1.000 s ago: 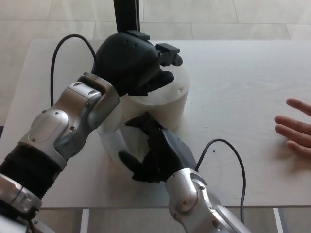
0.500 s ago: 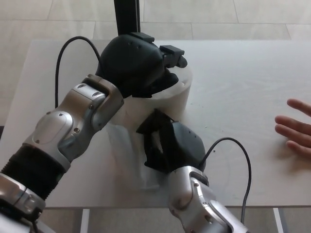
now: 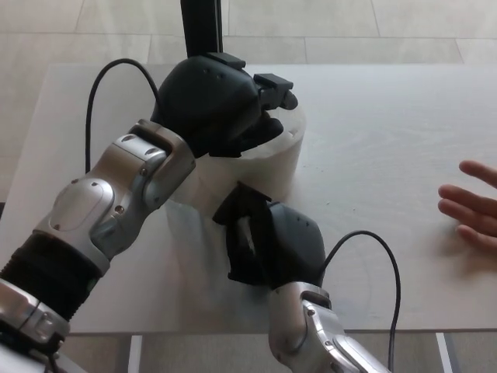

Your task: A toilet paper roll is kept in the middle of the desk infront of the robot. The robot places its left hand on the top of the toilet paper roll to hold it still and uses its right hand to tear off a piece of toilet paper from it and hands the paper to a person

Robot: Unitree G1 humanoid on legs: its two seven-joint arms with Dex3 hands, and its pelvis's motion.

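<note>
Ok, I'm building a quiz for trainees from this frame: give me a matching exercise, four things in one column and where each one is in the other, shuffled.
Things:
1. left hand
2. right hand
3. toilet paper roll
4. person's hand

Places:
A. at the right edge of the desk, fingers apart
B. pressed on top of the roll
C. standing mid-desk under a black hand
D. in front of the roll, low against its near side

Pairs: 1-B, 2-D, 3-C, 4-A
</note>
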